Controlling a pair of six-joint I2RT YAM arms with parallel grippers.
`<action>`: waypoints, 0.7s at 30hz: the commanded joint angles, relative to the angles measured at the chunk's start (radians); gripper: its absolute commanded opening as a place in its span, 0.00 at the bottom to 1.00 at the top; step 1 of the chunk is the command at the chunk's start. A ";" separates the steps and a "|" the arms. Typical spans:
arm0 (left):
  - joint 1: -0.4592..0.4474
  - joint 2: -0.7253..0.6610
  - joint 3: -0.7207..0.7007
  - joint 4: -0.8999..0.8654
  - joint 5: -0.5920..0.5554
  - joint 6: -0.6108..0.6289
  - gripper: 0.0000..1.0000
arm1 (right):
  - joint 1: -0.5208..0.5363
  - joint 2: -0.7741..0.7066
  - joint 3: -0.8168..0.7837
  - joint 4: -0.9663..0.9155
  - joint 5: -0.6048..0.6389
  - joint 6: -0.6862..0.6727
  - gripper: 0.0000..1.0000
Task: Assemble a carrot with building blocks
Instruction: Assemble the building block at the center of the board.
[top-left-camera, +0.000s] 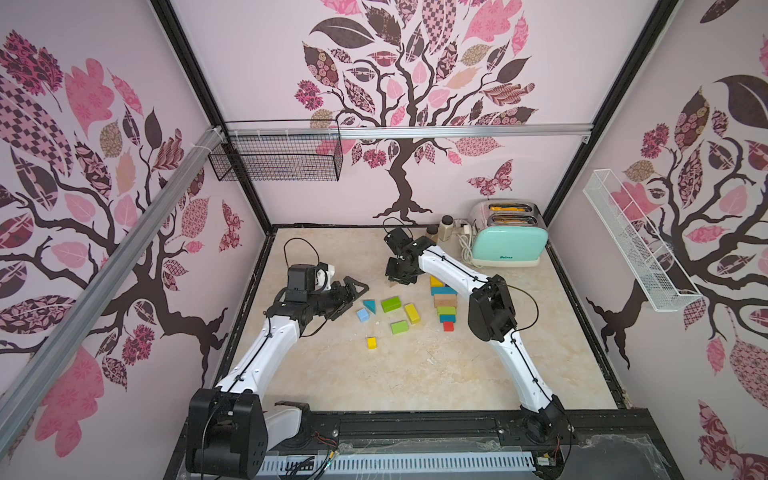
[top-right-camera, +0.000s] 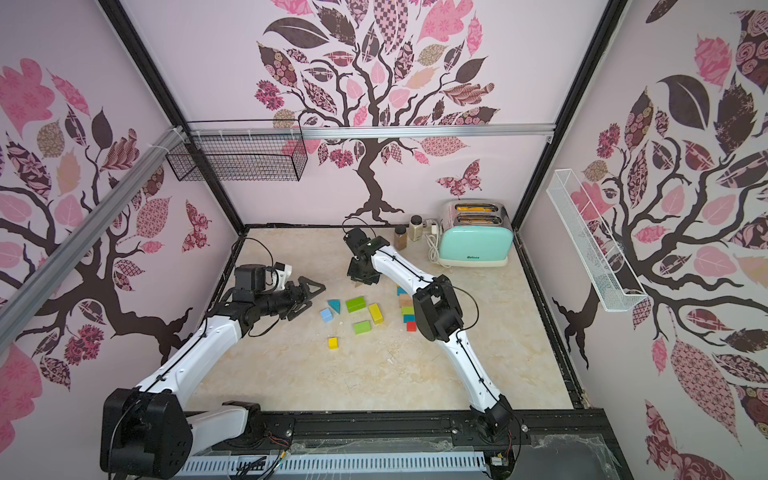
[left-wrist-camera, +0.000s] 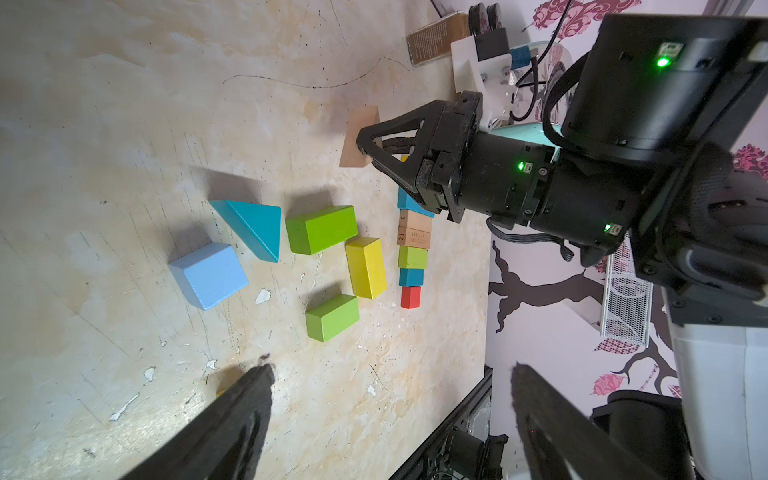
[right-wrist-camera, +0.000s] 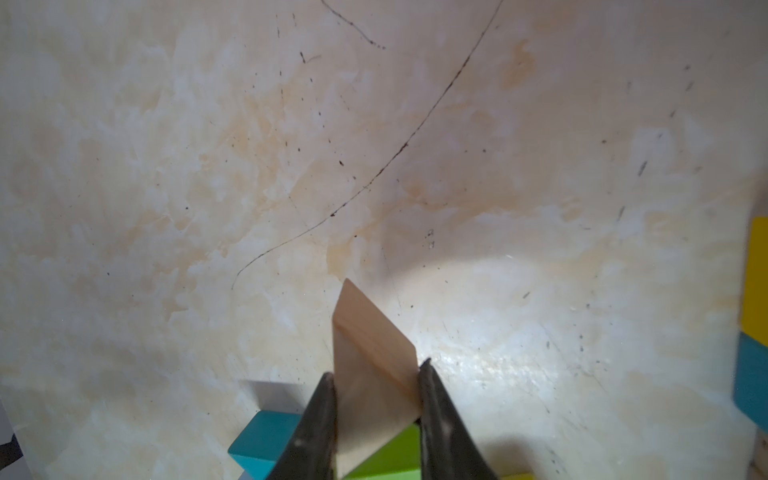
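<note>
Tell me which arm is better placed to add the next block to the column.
Right. The right claw grips the tan wedge close to the far end of the column. The left claw is open and empty, off beside the loose blocks.

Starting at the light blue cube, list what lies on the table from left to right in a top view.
light blue cube → far green block → yellow bar → red cube → mint toaster. Overlapping blocks are left out.

2 white arms (top-left-camera: 257, 357), black joints (top-left-camera: 490, 307), black cables (top-left-camera: 299, 245)
</note>
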 joint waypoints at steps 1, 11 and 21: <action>-0.007 0.010 0.005 -0.002 0.012 0.026 0.94 | -0.002 0.029 -0.022 0.021 -0.019 0.058 0.07; -0.022 0.034 0.012 -0.009 0.006 0.043 0.93 | 0.008 0.012 -0.081 0.023 0.010 0.085 0.11; -0.038 0.047 0.011 -0.002 -0.005 0.040 0.93 | 0.021 -0.057 -0.118 0.002 0.041 0.086 0.06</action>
